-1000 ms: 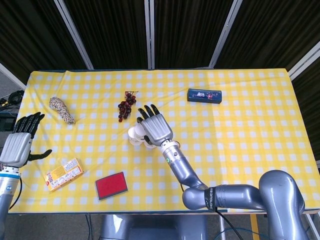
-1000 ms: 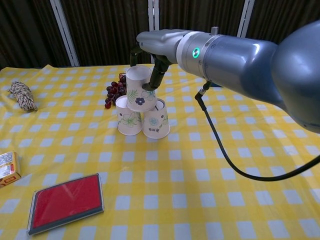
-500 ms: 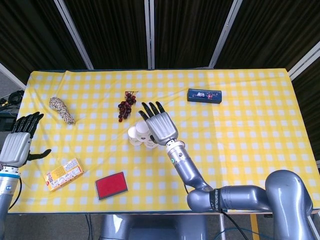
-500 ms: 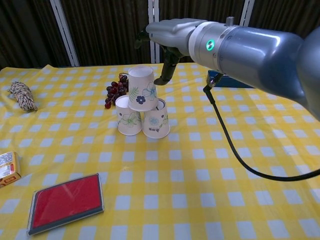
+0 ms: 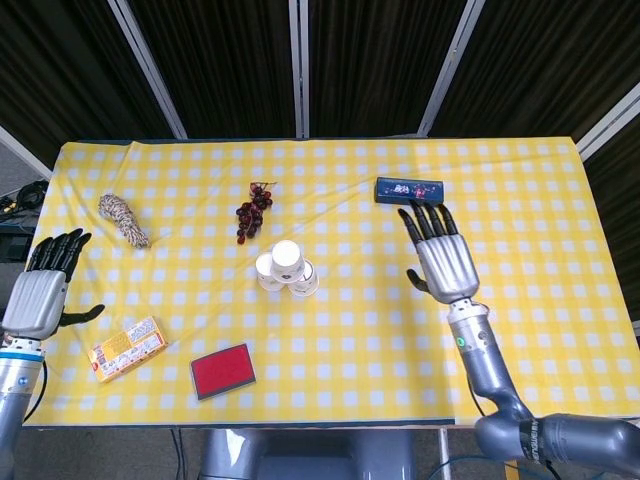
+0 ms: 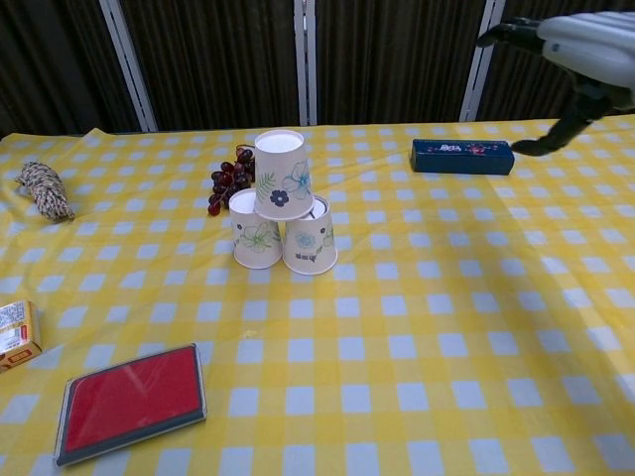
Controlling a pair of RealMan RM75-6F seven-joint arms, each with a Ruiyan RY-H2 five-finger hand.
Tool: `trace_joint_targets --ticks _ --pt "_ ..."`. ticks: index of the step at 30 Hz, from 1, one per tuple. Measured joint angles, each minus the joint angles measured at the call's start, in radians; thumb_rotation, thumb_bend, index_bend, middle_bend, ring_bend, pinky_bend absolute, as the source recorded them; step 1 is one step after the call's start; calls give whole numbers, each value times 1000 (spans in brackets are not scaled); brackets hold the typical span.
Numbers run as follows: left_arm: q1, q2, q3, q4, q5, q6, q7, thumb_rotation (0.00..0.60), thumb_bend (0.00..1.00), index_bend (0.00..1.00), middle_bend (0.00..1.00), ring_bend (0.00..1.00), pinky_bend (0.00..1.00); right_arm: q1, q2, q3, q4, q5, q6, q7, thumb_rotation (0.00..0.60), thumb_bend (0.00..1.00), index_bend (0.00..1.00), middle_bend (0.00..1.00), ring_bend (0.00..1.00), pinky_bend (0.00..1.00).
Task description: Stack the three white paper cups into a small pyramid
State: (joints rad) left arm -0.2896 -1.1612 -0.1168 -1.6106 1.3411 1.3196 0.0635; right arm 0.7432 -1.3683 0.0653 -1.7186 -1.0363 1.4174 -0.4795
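Three white paper cups with flower prints stand upside down as a pyramid near the table's middle. The top cup (image 6: pixel 281 174) (image 5: pixel 286 254) rests on the left cup (image 6: pixel 255 231) (image 5: pixel 267 268) and the right cup (image 6: pixel 310 238) (image 5: pixel 304 282). My right hand (image 5: pixel 440 254) (image 6: pixel 566 59) hovers far to the right of the stack, fingers spread, holding nothing. At the table's left edge my left hand (image 5: pixel 42 287) is open and empty; the chest view does not show it.
Dark grapes (image 5: pixel 252 211) (image 6: pixel 228 183) lie just behind the cups. A blue box (image 5: pixel 408 190) (image 6: pixel 461 156) sits at the back right, a rope bundle (image 5: pixel 123 219) (image 6: pixel 45 188) at the left. A red pad (image 5: pixel 222 370) (image 6: pixel 129 400) and snack packet (image 5: pixel 126 348) lie near the front left.
My right hand let go of the top cup, rose off the stack and swung far to the right. The pyramid stays standing. The left hand barely shifted.
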Motion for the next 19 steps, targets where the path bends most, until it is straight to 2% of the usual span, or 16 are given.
trace_joint_targets --ticks 3,9,13,19 --pt "6 -12 9 9 9 11 27 600 57 0 0 0 0 -86 17 -59 44 -54 35 84 600 124 0 0 0 0" --pt "39 -39 44 29 37 52 70 600 57 0 0 0 0 -243 31 -139 170 -149 96 258 600 124 0 0 0 0" --pt "62 -49 63 42 57 77 73 600 56 0 0 0 0 -330 37 -166 238 -202 128 331 600 124 0 0 0 0" --pt "84 -55 80 46 86 105 68 600 56 0 0 0 0 -393 50 -173 271 -263 165 391 600 125 0 0 0 0"
